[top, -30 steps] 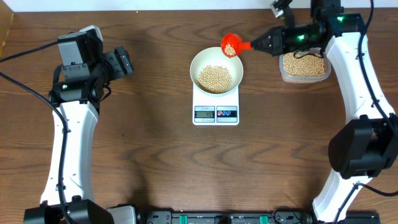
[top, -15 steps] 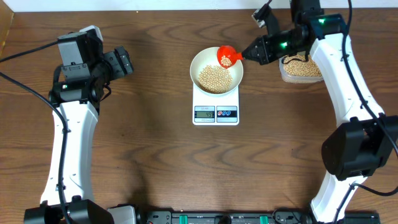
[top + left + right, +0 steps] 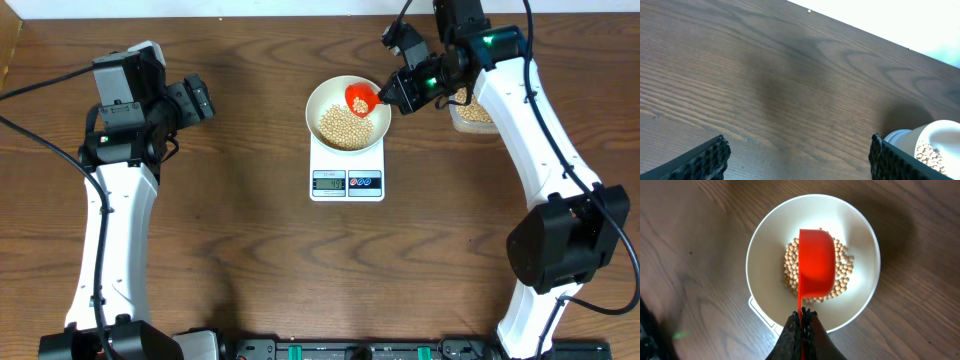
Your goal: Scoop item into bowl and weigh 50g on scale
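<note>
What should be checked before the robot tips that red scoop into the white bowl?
1. Grip: the right hand is shut on the handle of the red scoop. Ok.
2. Aim: the scoop is above the bowl, inside its rim, over the beans. Ok.
3. Bowl placement: it sits on the scale. Ok.
4. Weight so far: the digits on the display are too small to read. Cannot tell.
5. Other arm: the left hand is open and well away from the bowl. Ok.
</note>
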